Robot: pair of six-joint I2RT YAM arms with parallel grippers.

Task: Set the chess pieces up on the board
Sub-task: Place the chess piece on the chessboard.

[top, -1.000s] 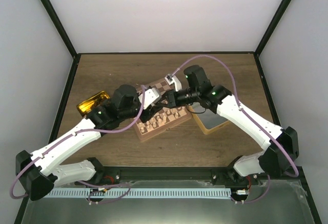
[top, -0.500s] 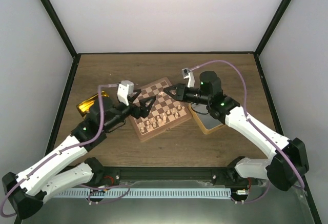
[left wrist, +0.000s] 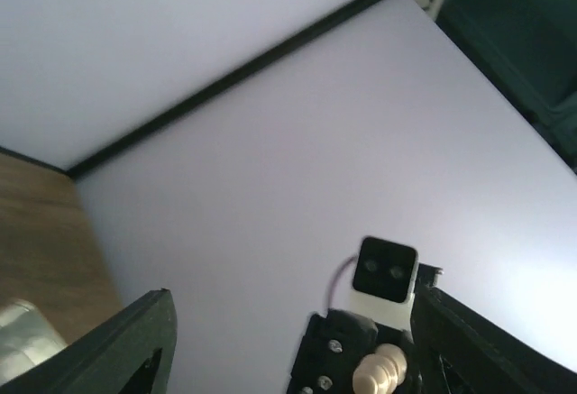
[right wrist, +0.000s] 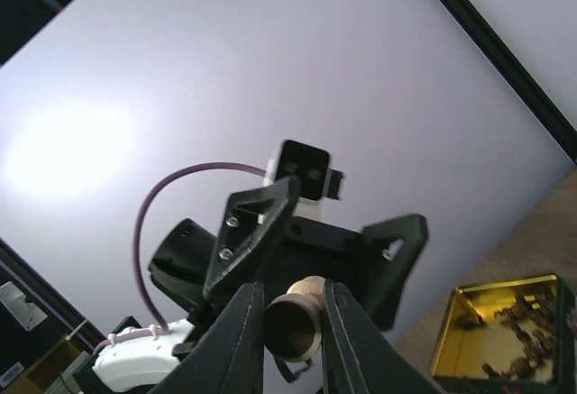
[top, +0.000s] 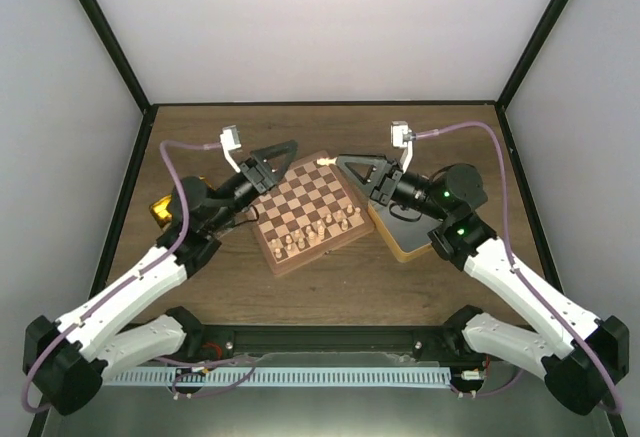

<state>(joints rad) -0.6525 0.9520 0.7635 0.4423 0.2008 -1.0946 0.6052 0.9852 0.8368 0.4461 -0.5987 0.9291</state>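
The board (top: 300,200) lies at the table's middle, with several pale chess pieces (top: 322,227) standing on its near rows. My right gripper (top: 340,161) is raised over the board's far corner. It is shut on one pale chess piece (top: 325,162) (right wrist: 294,325), held sideways between the fingers (right wrist: 242,340). My left gripper (top: 283,162) is lifted beside the board's far left corner, open and empty. It faces the right gripper a short gap away. In the left wrist view the held piece (left wrist: 382,371) shows in front of my spread left fingers (left wrist: 135,349).
A gold tin (top: 163,208) (right wrist: 499,335) with dark pieces inside sits left of the board, partly under my left arm. A tan tin (top: 410,242) lies right of the board under my right arm. Black frame rails edge the table.
Both grippers have risen from the board and drawn apart, and now face each other above its far edge. The left gripper has opened. The right stays shut on the pale piece.
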